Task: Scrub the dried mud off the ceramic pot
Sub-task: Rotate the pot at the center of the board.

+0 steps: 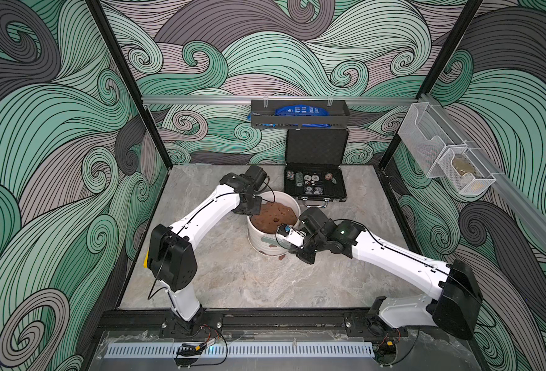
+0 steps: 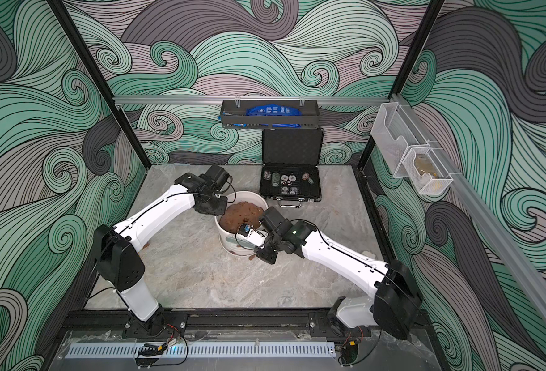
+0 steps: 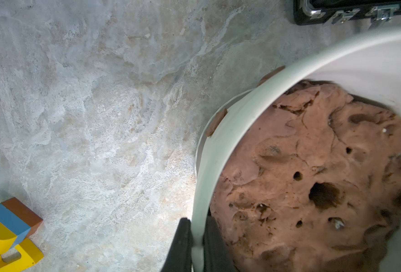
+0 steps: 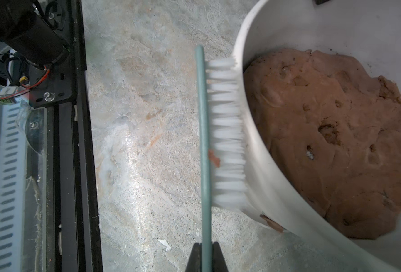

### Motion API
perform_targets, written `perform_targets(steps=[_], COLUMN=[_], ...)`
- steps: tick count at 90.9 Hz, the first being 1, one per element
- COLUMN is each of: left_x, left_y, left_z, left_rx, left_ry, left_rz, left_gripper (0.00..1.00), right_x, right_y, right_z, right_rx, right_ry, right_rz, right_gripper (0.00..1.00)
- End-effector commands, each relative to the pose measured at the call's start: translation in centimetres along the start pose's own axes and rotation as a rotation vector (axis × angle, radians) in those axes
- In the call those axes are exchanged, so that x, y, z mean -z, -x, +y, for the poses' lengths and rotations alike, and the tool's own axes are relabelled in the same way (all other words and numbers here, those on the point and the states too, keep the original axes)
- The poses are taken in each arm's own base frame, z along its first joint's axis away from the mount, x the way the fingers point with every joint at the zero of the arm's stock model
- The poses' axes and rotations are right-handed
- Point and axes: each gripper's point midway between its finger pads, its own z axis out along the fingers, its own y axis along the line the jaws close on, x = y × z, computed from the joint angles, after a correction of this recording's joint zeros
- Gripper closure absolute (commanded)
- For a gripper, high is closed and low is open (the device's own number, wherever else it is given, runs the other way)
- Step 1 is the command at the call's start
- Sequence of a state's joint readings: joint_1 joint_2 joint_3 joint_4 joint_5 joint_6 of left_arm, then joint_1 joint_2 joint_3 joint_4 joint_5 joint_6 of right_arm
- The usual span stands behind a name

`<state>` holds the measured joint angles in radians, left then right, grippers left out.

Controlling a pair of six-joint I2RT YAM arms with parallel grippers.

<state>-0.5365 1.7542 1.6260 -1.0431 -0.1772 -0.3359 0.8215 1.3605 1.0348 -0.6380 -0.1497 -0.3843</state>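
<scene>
Right gripper: You have the right gripper (image 4: 205,250) clamped on the thin green handle of the scrub brush (image 4: 203,131), gripping it at the very end.
Bristles: The white bristles (image 4: 226,131) press flat against the outer wall of the ceramic pot (image 4: 260,169), just under its rim. A reddish crumb is caught among them.
Left gripper: The left gripper (image 3: 197,233) is closed on the pot's rim opposite the brush, one finger inside and one outside.
Pot: It stands upright near the middle of the surface (image 1: 265,282), filled with the soil mound (image 1: 274,215).
Dried mud: One dried mud patch (image 4: 272,222) sits on the wall just past the brush's end. Two more (image 3: 216,122) cling to the wall on the left arm's side.
Step in hand: This looks like mid-scrub. Work in short strokes along the wall and slide toward that nearest patch. Let the rim grip take the push, since the long handle probably flexes.
Edges: Keep the bristles below the rim so they do not drag soil out.
Open room: There is bare surface on the near side of the pot. The open chip case (image 1: 315,189) lies close behind it. A toy block (image 3: 8,228) lies well apart on the left arm's side.
</scene>
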Motion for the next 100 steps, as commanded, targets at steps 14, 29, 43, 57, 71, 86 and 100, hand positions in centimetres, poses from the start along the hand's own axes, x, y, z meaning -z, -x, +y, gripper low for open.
perform_targets(steps=[14, 29, 43, 57, 71, 86, 100], left_x=[-2.0, -2.1, -2.1, -2.1, -2.0, -2.0, -2.0], left_y=[-1.4, -1.5, -1.6, -1.6, -1.5, -1.5, -1.4], left_z=[-0.5, -0.6, -0.6, -0.9, -1.1, -1.1, -1.1], left_rx=[-0.138, -0.149, -0.150, -0.155, -0.161, -0.156, -0.171], left_ry=[-0.058, -0.071, -0.075, -0.086, -0.097, -0.099, -0.103], left_rz=[0.115, 0.120, 0.125, 0.126, 0.125, 0.125, 0.124], left_gripper=[0.87, 0.87, 0.87, 0.88, 0.88, 0.88, 0.88], right_x=[-1.3, -2.6, -3.3, -3.8, -4.6, -4.7, -3.7], right_y=[-0.7, -2.3, -3.7, -4.8, -6.0, -5.9, -4.4], right_z=[-0.5, -1.2, -1.5, -1.2, -0.8, 0.6, 1.7], right_rx=[-0.006, -0.036, -0.064, -0.069, -0.057, -0.008, 0.015], right_ry=[0.001, -0.031, -0.053, -0.052, -0.053, -0.031, 0.013], right_rz=[0.056, 0.132, 0.184, 0.209, 0.245, 0.239, 0.160], right_gripper=[1.00, 1.00, 1.00, 1.00, 1.00, 1.00, 1.00])
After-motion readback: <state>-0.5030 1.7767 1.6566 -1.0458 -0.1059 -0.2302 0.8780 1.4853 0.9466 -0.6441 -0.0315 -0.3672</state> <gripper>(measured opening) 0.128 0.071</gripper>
